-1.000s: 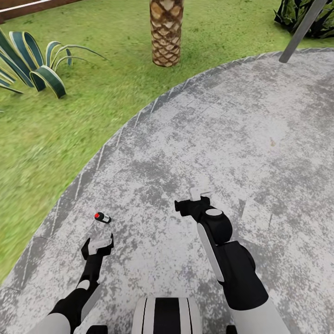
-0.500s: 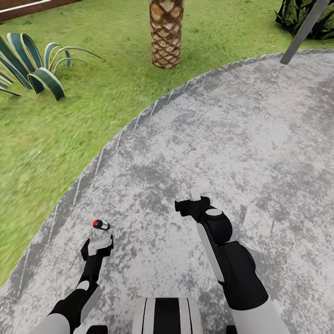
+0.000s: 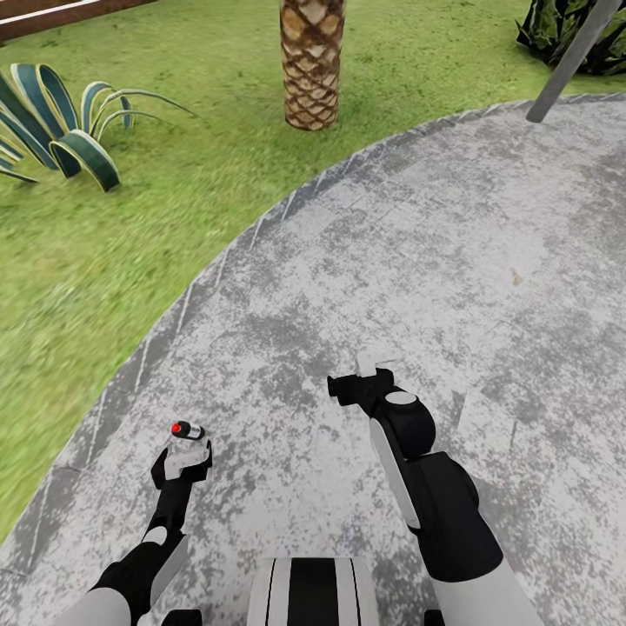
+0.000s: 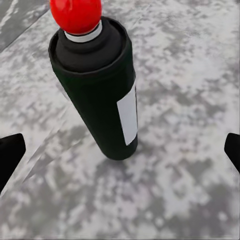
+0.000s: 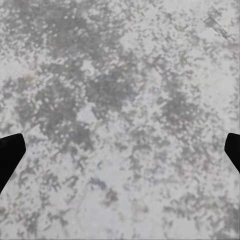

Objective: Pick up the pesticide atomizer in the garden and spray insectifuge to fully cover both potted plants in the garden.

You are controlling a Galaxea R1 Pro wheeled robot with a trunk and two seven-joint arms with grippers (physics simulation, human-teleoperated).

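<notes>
The pesticide atomizer [image 3: 187, 430] stands on the grey gravel patio [image 3: 417, 252], a black bottle with a red tip. In the left wrist view the atomizer [image 4: 102, 95] is close, upright, with a white label, and stands between the two spread dark fingertips [image 4: 9, 155]. My left gripper [image 3: 183, 461] is open just short of it, touching nothing. My right gripper [image 3: 361, 378] hangs open over bare gravel, and the right wrist view has my right gripper [image 5: 120, 155] over speckled gravel alone. The potted plants are out of view.
Green lawn [image 3: 104, 261] borders the patio's curved edge on the left. A palm trunk [image 3: 311, 61] stands ahead, a striped agave [image 3: 61, 130] at the far left, and a slanted grey pole [image 3: 569, 56] and dark bush [image 3: 565, 30] at the top right. A brown fence [image 3: 52, 13] runs behind.
The view has shifted a little as the robot moved. The atomizer now sits closer to my left gripper, almost at its fingertips. Both grippers stay open.
</notes>
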